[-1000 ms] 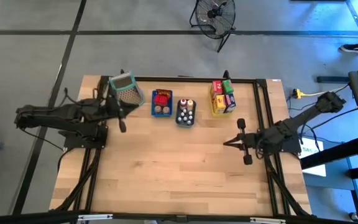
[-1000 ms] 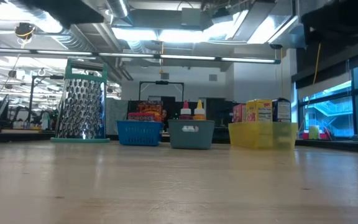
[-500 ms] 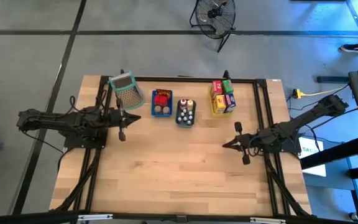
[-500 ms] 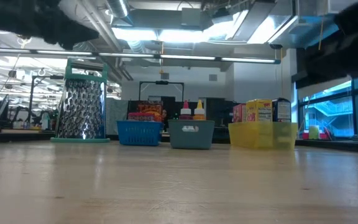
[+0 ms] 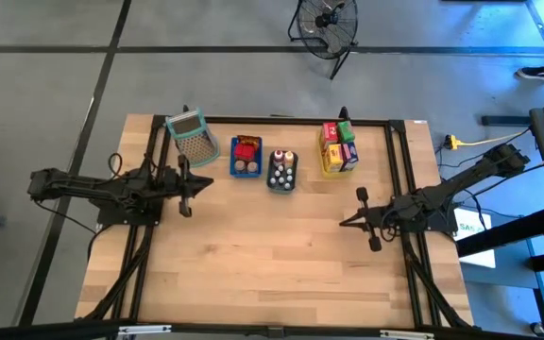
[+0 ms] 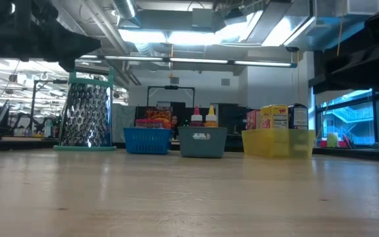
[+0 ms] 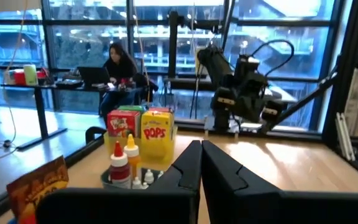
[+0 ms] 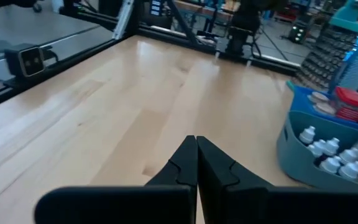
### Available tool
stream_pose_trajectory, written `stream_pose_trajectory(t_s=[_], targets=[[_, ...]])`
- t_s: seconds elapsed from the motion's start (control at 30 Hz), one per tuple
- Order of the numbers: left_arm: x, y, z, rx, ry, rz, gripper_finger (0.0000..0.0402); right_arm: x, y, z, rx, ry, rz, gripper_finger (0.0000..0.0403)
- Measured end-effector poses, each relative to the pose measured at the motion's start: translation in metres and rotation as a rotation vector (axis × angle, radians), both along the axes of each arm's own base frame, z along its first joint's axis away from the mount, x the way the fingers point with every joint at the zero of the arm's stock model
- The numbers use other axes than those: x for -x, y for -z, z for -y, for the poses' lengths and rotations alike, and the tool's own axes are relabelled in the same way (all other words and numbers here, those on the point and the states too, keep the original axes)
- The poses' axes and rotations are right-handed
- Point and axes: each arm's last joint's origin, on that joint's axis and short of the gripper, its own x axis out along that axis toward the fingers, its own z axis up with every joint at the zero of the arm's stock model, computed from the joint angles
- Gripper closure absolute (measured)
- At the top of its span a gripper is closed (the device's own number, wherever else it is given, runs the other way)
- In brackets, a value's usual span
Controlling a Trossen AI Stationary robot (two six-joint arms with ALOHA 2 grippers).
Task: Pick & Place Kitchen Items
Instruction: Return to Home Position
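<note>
Kitchen items [image 5: 281, 168] are sorted into three trays set in a row along the far edge of the table [image 5: 272, 274]. The left arm [image 5: 93, 186] is held raised over the table's left edge. Its left gripper [image 7: 201, 144] points toward the centre, near the grater but apart from it, with its fingers pressed together on nothing. The right arm [image 5: 447, 196] lies at the right edge. Its right gripper [image 8: 196, 138] points inward over bare wood, well apart from the trays, with its fingers meeting tip to tip and holding nothing. The grater [image 5: 190, 135] stands upright at the left end of the row. Just beside it, the blue tray [image 5: 246, 157] holds a red-orange packet [image 5: 246, 145] and two round tops, probably jar lids. The grey tray [image 5: 281, 187] comes next. It contains small white-capped bottles [image 8: 328, 163] plus one red-tipped and one yellow-tipped bottle. The yellow tray [image 6: 278, 143] closes the row on the right, with a small gap separating it from the grey tray. Inside it, cartons [image 7: 157, 134] in red, yellow, green and purple stand upright, packed against one another.
</note>
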Motion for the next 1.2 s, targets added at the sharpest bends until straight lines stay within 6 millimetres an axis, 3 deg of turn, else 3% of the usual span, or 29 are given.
stream_pose_trajectory(t_s=[0.23, 0.47, 0.7, 1.2], targets=[[0.000, 0.001, 0.000, -0.015, 0.004, -0.004, 0.0398, 0.000, 0.000, -0.001, 0.020, -0.034, 0.000, 0.0403], [0.008, -0.004, -0.006, 0.002, -0.208, 0.053, 0.0400, 0.001, 0.001, -0.001, 0.035, -0.036, -0.014, 0.0403], [0.019, -0.001, -0.003, 0.038, -0.095, 0.051, 0.0400, 0.004, -0.001, 0.001, 0.017, -0.038, 0.000, 0.0403], [0.017, 0.014, 0.005, 0.203, 0.176, -0.083, 0.0397, 0.007, -0.006, 0.003, -0.011, -0.037, 0.030, 0.0403]])
